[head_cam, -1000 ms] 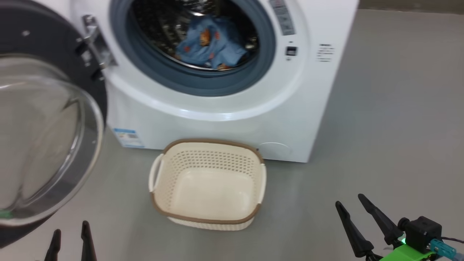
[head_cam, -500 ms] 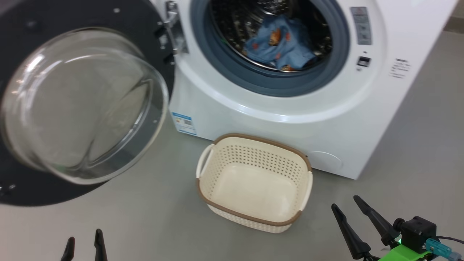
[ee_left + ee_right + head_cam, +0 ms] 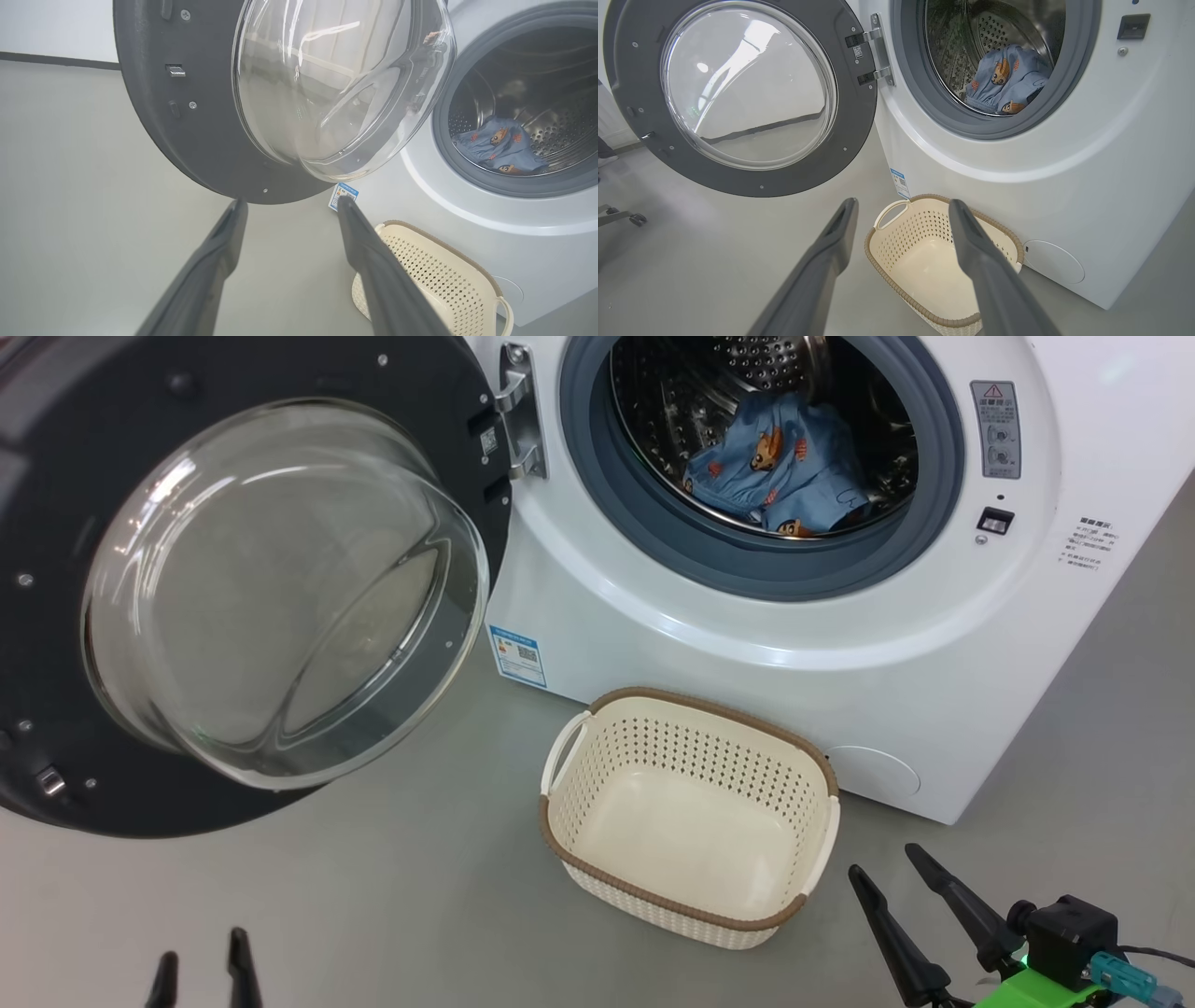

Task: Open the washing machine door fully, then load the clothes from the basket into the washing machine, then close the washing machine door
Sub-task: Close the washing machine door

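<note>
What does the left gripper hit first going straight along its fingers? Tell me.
Most likely the dark lower rim of the open washing machine door, which lies straight beyond the open left gripper. Depth is unclear: it could slip just under that rim toward the white front of the washing machine.

White washing machine (image 3: pixel 840 644) with a grey-blue gasket (image 3: pixel 653 532); light blue clothes (image 3: pixel 775 467) printed with orange-brown bears; cream perforated basket (image 3: pixel 597 775), brown-rimmed; dark grey door (image 3: pixel 56 476); grey floor (image 3: pixel 373 896).

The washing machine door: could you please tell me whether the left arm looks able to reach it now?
Probably yes: the open left gripper points at the washing machine door's lower rim, with just floor between them.
</note>
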{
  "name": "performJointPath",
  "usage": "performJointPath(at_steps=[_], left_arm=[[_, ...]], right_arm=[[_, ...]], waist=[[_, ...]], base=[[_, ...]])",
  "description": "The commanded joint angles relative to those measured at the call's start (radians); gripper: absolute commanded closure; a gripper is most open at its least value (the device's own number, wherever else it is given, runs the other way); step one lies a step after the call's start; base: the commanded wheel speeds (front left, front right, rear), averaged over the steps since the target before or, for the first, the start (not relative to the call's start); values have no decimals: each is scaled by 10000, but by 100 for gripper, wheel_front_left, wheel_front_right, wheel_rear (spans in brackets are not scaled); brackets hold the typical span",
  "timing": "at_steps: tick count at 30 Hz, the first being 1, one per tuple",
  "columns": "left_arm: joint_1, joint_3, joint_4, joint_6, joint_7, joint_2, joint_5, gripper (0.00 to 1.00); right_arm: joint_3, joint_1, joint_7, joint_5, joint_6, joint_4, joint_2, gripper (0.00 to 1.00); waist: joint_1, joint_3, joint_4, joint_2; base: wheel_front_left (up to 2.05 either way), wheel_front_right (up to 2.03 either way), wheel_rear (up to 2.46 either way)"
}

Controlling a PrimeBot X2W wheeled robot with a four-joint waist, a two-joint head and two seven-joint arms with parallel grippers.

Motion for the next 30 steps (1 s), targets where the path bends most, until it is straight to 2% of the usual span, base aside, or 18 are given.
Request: performJointPath(at_steps=[1, 2, 3, 9, 12, 16, 20, 21, 30], left_arm=[[-290, 442, -441, 6, -65, 101, -225, 37], [-336, 540, -590, -16, -65, 101, -291, 64], [-395, 648, -756, -74, -65, 101, -353, 100], [-1155, 1948, -2074, -626, -65, 113, -446, 100], [-1891, 2706, -2423, -927, -65, 466, -645, 100], [-3215, 3500, -2302, -1115, -65, 1378, -1590, 100], [-4497, 4001, -1513, -1161, -55, 2730, -2537, 100], [-4497, 4001, -1513, -1161, -55, 2730, -2537, 100], [-7077, 4466, 1975, -1173, 1073, 5247, -5565, 100]], right_arm=[[164, -195, -49, 129, 27, -236, -132, 0], [149, -191, -49, 134, 27, -237, -130, 0], [127, -181, -49, 135, 27, -237, -126, 0], [-73, -45, -49, 103, 27, -279, -76, 0], [-185, 36, -49, 85, 27, -317, -56, 0], [-381, 76, -49, 47, 27, -366, -75, 0], [-483, 56, -49, 25, 27, -422, -127, 0], [-483, 56, -49, 25, 27, -422, -127, 0], [-591, -74, -49, -9, 27, -568, -320, 0]], waist=[[0, 27, -23, 0], [0, 43, -34, 0], [0, 60, -44, 0], [0, 164, -132, 0], [0, 246, -231, 0], [0, 413, -403, 0], [0, 589, -611, 0], [0, 589, -611, 0], [0, 1104, -1071, 0]], base=[[0, 0, 0], [0, 0, 0], [0, 0, 0], [0, 0, 0], [0, 0, 0], [0, 0, 0], [0, 0, 0], [0, 0, 0], [0, 0, 0]])
